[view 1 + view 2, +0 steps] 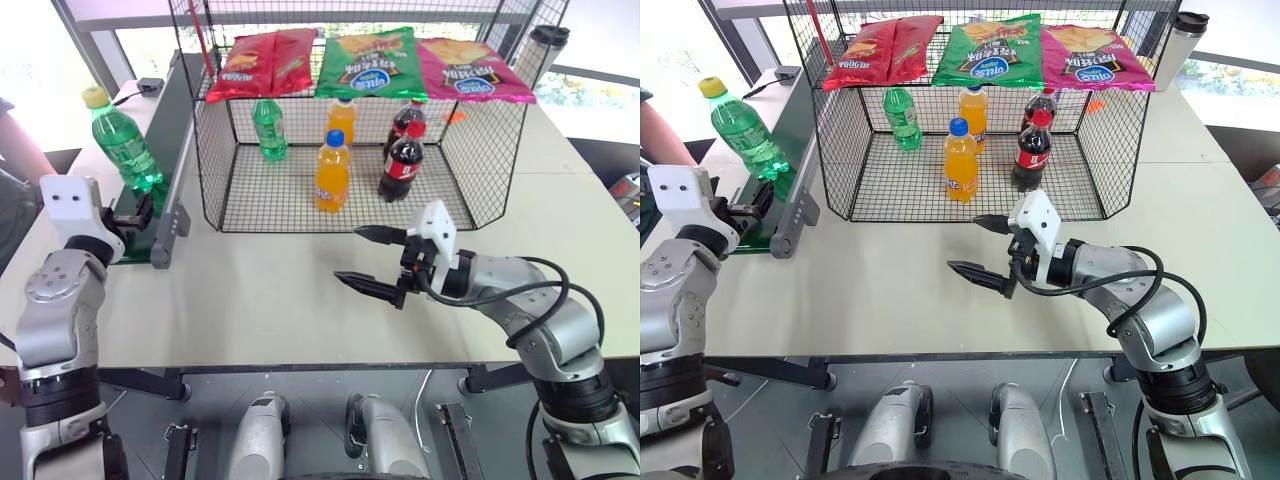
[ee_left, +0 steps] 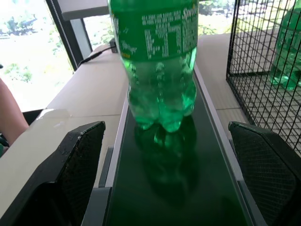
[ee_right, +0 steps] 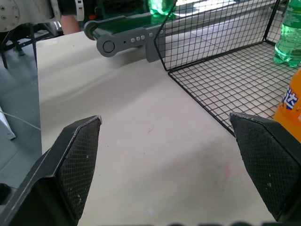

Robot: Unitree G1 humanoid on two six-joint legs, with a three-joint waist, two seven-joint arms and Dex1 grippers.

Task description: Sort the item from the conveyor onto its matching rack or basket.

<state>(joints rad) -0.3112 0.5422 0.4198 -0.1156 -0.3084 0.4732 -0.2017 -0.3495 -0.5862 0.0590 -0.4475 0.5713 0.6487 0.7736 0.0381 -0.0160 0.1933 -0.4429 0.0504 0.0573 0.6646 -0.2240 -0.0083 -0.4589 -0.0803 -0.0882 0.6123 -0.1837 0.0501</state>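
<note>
- Right gripper (image 1: 368, 258): nearest us, over bare table (image 1: 280, 300) before the cage (image 1: 215, 170); fingers spread, holding nothing
- Left gripper (image 1: 140, 212): at the conveyor (image 1: 170, 120) end, fingers (image 2: 77, 162) spread wide either side of the belt, touching nothing we can see
- Bottle (image 1: 122, 140): yellow cap, upright on the belt just ahead of our left gripper, outside the cage
- Step, as we judge it: waiting for the belt to bring the bottle; we should hold level, straddle the body low, then close squarely so it stays upright
- Cage stock: green-capped bottle (image 1: 268, 128), orange and cola bottles
</note>
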